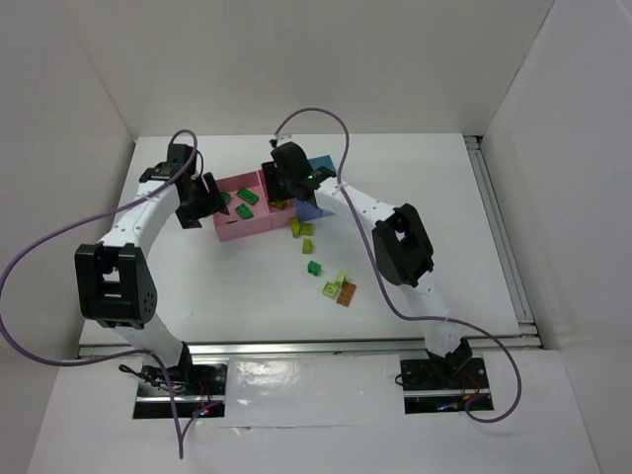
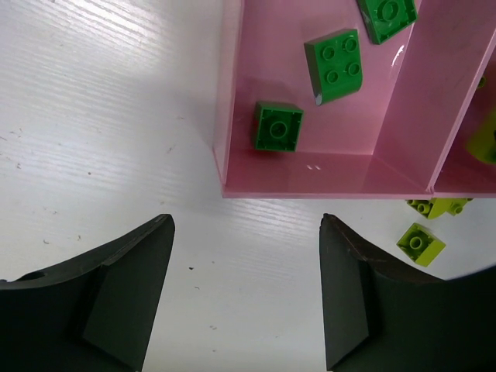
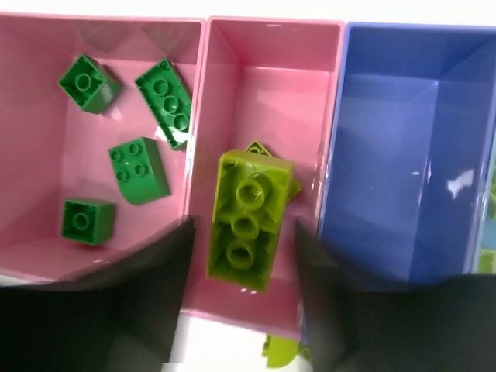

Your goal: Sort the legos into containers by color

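The row of containers stands at mid-back; its first pink bin (image 3: pixel 46 248) holds several dark green legos (image 3: pixel 139 170). My right gripper (image 3: pixel 242 229) is open above the second pink bin (image 3: pixel 271 85). A yellow-green brick (image 3: pixel 248 221) lies loose between its fingers, underside up, with a gap to the left finger, over another yellow-green piece. The blue bin (image 3: pixel 403 155) is empty. My left gripper (image 2: pixel 246 221) is open and empty over bare table, just outside the first pink bin's near left corner (image 2: pixel 232 182). In the top view the grippers are at the bins, left (image 1: pixel 202 202) and right (image 1: pixel 286 188).
Loose legos lie on the table in front of the bins: yellow-green ones (image 1: pixel 296 229) (image 1: pixel 307 246), a dark green one (image 1: pixel 314 267), a yellow-green one (image 1: pixel 334 286) and the orange-brown one (image 1: pixel 347 293). Bare table is behind the blue bin.
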`<state>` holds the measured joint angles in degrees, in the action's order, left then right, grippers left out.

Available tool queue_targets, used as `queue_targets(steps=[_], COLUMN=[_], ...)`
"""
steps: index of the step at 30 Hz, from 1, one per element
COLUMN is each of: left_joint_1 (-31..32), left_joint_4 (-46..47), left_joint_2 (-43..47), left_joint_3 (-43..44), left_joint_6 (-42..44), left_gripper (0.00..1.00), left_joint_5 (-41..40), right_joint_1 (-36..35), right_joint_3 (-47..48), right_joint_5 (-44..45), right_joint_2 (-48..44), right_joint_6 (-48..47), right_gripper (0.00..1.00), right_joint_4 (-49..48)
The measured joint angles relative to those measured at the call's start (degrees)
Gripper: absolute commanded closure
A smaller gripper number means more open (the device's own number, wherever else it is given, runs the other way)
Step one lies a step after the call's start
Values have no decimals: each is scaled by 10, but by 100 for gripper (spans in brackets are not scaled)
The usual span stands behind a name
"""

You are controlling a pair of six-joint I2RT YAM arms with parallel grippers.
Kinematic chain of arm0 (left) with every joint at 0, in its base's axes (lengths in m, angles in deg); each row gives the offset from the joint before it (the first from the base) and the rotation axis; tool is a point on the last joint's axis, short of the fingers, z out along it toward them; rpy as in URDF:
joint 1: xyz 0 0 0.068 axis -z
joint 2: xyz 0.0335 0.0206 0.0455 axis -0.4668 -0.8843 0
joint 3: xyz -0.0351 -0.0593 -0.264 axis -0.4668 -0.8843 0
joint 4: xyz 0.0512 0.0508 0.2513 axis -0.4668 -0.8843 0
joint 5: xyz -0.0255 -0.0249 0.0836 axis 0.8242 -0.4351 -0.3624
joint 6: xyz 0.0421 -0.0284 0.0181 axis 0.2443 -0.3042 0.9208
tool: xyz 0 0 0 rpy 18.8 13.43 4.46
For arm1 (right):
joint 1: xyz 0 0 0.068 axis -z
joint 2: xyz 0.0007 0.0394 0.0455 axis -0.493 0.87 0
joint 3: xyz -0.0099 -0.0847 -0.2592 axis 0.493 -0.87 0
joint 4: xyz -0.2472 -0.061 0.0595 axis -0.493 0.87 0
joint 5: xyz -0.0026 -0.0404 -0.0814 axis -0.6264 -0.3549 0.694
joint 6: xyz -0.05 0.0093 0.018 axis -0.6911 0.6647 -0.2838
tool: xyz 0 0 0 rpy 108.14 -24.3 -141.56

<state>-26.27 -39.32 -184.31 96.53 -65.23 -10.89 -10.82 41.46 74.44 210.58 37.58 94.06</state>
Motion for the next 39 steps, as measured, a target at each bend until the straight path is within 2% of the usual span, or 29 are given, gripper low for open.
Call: queue_targets(steps=[1,4,7,9,12,16,21,24,29,35,39], left_joint_1=[0,-1,-1,-1,-1,-1,-1,-1,3,17,24], left_joint_4=[2,3,4,5,3,2,2,1,1,1,1], left_joint_2=[0,0,0,0,0,1,3,3,3,3,3], left_joint_3=[0,0,0,0,1,3,5,5,5,6,6], left_joint_6=[0,1,1,3,7,9,19,20,20,20,20], left_gripper=[20,20,20,20,20,21,21,21,21,23,23], left_joint_5=[1,6,8,9,7,3,3,4,4,4,4], right_joint_1=[1,2,2,2,2,3,9,7,-28,-44,-44], right_joint_3=[8,31,33,2,-122,-315,-499,-583,-675,-743,-745], right_joint_5=[-1,-4,2,12,43,92,136,138,101,33,-9], right_joint_2=[8,18,10,-16,-108,-280,-485,-556,-588,-583,-534], right_joint_6=[0,-6,-6,-6,5,39,115,164,230,275,279], right_gripper=[28,27,34,38,39,38,38,35,31,26,26], right_joint_4=[0,4,-6,-19,-40,-43,1,47,115,102,60])
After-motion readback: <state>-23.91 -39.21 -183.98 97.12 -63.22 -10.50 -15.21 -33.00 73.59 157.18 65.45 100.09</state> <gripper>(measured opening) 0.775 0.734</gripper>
